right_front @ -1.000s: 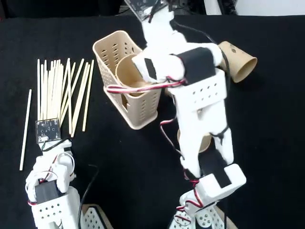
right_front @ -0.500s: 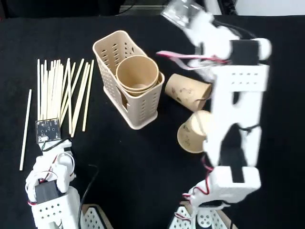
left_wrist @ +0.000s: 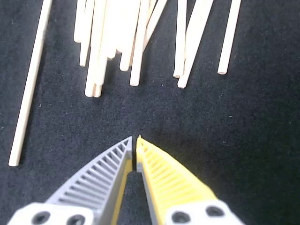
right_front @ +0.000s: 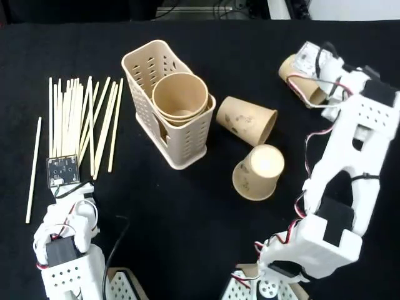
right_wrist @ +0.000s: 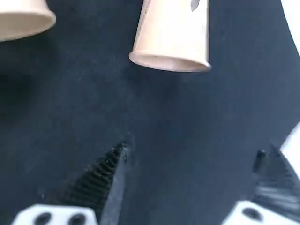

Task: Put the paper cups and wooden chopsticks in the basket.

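My right claw [right_wrist: 191, 151] is spread wide and holds nothing, low over the black bench [right_front: 187, 219]. Straight ahead of it a paper cup [right_wrist: 171, 33] lies on its side. Its rim is turned toward me and its base points away, so its long axis runs on from my reach, not across it. My fingers open across its width, so I judge a push forward would bring the rim between them.

That cup sits at the far right of the bench, well apart from the basket [right_front: 145, 103]. The basket stands upright with nested cups [right_front: 180, 97] at 1 end. 2 more cups [right_front: 245, 120] lie between the basket and my right arm, the nearer one just beside the basket wall. My right arm is the closer one to all 3.

My left claw [left_wrist: 136, 145] is closed tip to tip and empty. The chopsticks [left_wrist: 136, 42] lie ahead of it with their ends toward me, lengthwise along my reach.
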Controlling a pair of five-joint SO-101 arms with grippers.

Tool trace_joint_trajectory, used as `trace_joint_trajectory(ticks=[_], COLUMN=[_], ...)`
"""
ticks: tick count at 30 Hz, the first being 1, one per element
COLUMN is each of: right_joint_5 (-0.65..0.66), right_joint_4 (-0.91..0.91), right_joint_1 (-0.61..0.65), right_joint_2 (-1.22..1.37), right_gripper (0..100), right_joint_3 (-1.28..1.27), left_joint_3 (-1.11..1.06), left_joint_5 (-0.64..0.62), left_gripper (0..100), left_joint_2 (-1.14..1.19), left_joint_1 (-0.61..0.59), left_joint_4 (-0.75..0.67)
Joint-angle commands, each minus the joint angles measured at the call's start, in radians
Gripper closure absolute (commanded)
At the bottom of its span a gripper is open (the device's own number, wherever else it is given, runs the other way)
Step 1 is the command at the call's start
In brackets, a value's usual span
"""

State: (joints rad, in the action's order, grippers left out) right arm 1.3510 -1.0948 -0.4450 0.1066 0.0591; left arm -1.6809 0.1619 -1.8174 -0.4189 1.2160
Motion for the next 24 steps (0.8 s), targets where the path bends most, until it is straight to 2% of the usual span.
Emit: trace_joint_trajectory(ticks=[1, 7, 10, 16, 19, 24], right_joint_5=[0.035, 0.034, 0.028, -0.147, -0.153, -0.158], right_joint_4=[0.227, 0.609, 0.736, 0.896, 0.899, 0.899], right_joint_1=[-0.018, -0.017, -0.018, -0.015, -0.008, 0.003], right_joint_2=[-0.056, -0.035, 0.039, 0.220, 0.245, 0.248], right_gripper=[60.0, 60.0, 60.0, 60.8, 70.1, 94.6], right_joint_3=[-0.134, -0.358, -0.375, -0.286, -0.274, -0.274], left_joint_3=[-0.018, -0.018, -0.018, -0.018, -0.018, -0.018], left_joint_5=[0.000, 0.000, 0.000, 0.000, 0.000, 0.000], left_gripper=[97, 97, 97, 97, 97, 97], left_joint_2=[-0.002, -0.002, -0.002, -0.002, -0.002, -0.002], left_joint_1=[-0.007, -0.007, -0.007, -0.007, -0.007, -0.007], left_joint_4=[0.003, 0.003, 0.003, 0.003, 0.003, 0.003])
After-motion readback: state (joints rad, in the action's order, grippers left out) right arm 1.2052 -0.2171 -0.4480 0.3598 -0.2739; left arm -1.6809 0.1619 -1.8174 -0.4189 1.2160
